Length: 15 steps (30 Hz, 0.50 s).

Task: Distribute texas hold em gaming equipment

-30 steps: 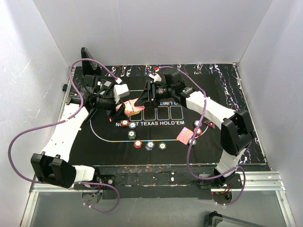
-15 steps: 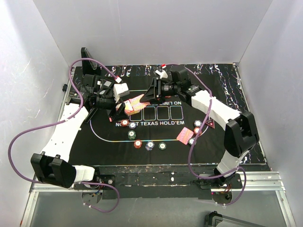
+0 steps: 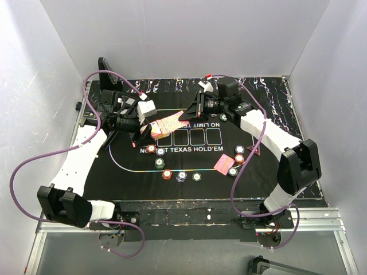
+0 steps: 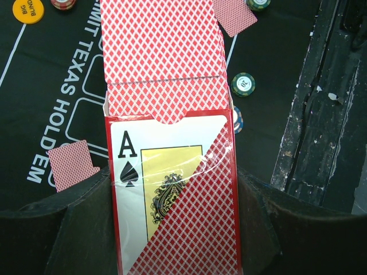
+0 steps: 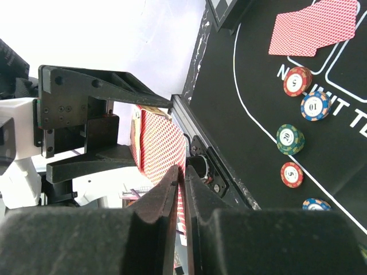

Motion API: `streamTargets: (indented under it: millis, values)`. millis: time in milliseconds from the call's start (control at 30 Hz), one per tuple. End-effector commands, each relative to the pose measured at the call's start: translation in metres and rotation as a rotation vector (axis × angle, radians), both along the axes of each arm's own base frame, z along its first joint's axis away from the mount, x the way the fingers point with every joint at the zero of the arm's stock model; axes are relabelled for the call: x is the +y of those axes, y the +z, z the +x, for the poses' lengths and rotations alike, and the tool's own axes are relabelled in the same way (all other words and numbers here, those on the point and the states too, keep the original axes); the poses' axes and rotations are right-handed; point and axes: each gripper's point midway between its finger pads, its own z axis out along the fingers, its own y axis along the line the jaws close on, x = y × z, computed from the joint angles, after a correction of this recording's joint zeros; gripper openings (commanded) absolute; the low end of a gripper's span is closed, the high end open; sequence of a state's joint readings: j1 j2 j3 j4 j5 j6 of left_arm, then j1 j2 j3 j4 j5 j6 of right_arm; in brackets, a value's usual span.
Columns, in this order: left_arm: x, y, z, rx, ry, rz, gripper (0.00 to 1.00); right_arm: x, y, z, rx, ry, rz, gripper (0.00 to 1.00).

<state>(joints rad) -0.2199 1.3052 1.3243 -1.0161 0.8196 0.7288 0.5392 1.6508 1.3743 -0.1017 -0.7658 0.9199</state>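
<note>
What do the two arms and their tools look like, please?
The left arm and right arm share white links, chunky black joints and looping purple cables. The left tool and right tool are black with dark padded fingers. A white block tops the left wrist.

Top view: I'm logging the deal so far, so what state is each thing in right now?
card box: open, held off the mat
drawn card: partly out of the box
left gripper: shut on card box
right gripper: shut on drawn card
dealt cards: face down on mat
poker chips: lying flat on mat
</note>
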Motion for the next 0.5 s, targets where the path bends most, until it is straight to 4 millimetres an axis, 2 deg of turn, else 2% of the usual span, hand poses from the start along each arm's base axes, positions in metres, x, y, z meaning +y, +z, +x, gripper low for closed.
streamTargets:
  millis: [0, 133, 233, 367, 467]
  values:
    - [-0.008, 0.027, 0.001, -0.078, -0.033, -0.058, 0.0, -0.016, 0.023, 0.003, -0.062, -0.03, 0.037, 0.11]
    - [-0.008, 0.025, 0.002, -0.072, -0.031, -0.056, 0.0, -0.028, 0.034, 0.012, -0.076, -0.064, 0.059, 0.02]
    - [-0.008, 0.024, 0.002, -0.074, -0.03, -0.054, 0.0, -0.041, 0.042, 0.024, -0.085, -0.102, 0.076, 0.01]
    - [-0.007, 0.025, 0.001, -0.073, -0.03, -0.054, 0.0, -0.066, 0.051, 0.054, -0.106, -0.188, 0.108, 0.01]
    - [-0.008, 0.026, 0.001, -0.076, -0.031, -0.056, 0.0, -0.094, 0.042, 0.091, -0.104, -0.299, 0.087, 0.01]
